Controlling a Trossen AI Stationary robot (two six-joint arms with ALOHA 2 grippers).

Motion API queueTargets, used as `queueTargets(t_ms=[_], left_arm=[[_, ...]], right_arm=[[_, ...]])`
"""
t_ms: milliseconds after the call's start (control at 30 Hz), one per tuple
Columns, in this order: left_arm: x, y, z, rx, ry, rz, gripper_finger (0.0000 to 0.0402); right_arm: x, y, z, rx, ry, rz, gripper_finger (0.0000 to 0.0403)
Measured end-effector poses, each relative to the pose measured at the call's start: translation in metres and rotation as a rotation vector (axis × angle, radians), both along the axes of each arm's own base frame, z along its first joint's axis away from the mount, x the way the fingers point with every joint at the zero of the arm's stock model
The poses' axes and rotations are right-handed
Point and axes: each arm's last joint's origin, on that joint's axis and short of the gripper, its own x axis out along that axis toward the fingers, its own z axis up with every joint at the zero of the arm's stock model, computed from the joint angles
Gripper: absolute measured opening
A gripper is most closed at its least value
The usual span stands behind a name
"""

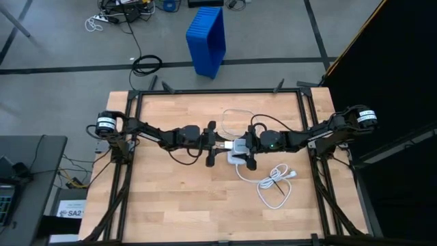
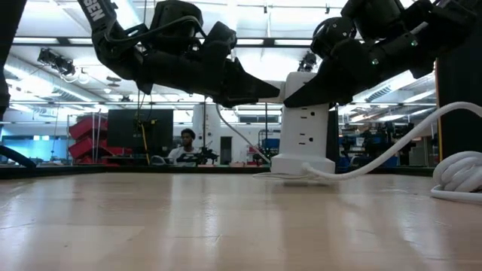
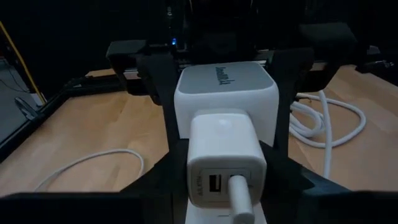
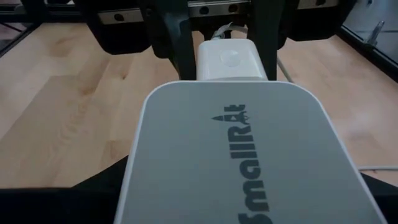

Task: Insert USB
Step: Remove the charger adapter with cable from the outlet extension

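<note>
The USB point(image 3: 239, 196) plug sits in the charger point(image 3: 225, 149); both claws are part shut.

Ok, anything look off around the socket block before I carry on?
Nothing looks damaged or spilled. One oddity: the socket block stands on end on the table, clamped near its top by the right gripper, with the left gripper at the charger. The thin cable sits in one port; the other is empty.

Even overhead light falls on the wooden table point(image 1: 171, 205) in the high view, with soft shadows. In the low view bright ceiling lights point(image 2: 271, 22) silhouette both arms (nearly black); the socket block point(image 4: 242, 162) is fairly sharp.
</note>
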Motion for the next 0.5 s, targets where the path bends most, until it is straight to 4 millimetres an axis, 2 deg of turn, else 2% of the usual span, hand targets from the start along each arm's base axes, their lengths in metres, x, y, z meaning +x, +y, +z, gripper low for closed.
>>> queueTargets(t_ms=[500], left_arm=[[-0.013, 0.007, 0.004, 0.021, 0.144, 0.037, 0.0121]], right_arm=[[-0.002, -0.001, -0.004, -0.02, 0.051, -0.018, 0.0262]])
